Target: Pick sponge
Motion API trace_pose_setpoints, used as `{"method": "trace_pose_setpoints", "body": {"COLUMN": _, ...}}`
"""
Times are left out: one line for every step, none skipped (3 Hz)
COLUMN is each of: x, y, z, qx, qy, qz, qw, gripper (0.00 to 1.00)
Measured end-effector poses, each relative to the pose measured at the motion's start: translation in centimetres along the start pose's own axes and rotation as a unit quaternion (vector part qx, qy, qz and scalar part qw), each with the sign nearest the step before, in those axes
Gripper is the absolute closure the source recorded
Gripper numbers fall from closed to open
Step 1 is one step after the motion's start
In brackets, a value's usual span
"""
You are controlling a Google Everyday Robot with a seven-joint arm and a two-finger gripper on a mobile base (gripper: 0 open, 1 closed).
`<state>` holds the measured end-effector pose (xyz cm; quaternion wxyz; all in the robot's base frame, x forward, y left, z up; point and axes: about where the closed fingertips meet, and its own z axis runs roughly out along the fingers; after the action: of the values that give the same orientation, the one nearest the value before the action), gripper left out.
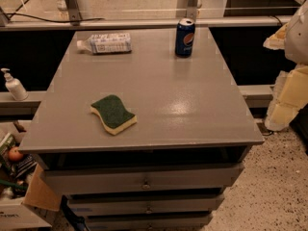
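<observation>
The sponge (113,113) lies flat on the grey cabinet top (192,105), near its front left. It has a dark green scouring top over a pale yellow foam layer and wavy edges. My gripper (284,100), padded in pale yellow foam, hangs at the right edge of the view, beyond the cabinet's right side and off the surface. It is far to the right of the sponge and holds nothing that I can see.
A blue Pepsi can (185,37) stands at the back of the top, right of centre. A plastic bottle (105,43) lies on its side at the back left. A soap dispenser (13,85) stands on a ledge at left. A cardboard box (19,186) of items sits on the floor at lower left. Drawers (144,181) are below the top.
</observation>
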<state>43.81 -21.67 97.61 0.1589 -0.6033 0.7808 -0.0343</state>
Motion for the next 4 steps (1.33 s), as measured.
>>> {"method": "trace_pose_setpoints", "body": {"x": 0.0, "y": 0.0, "z": 0.0, "qx": 0.000, "qy": 0.000, "qz": 0.000, "qw": 1.0000, "gripper": 0.00}}
{"method": "trace_pose_setpoints", "body": {"x": -0.3, "y": -0.3, "z": 0.4, "qx": -0.008, "qy": -0.036, "qz": 0.007, "qw": 0.9993, "gripper": 0.00}}
{"method": "trace_pose_setpoints", "body": {"x": -2.4, "y": -0.6, "z": 2.7, "qx": -0.029, "qy": -0.104, "qz": 0.005, "qw": 0.9942, "gripper": 0.00}}
{"method": "trace_pose_setpoints", "body": {"x": -6.0, "y": -0.9, "z": 4.8, "qx": -0.048, "qy": -0.171, "qz": -0.010, "qw": 0.9841, "gripper": 0.00}}
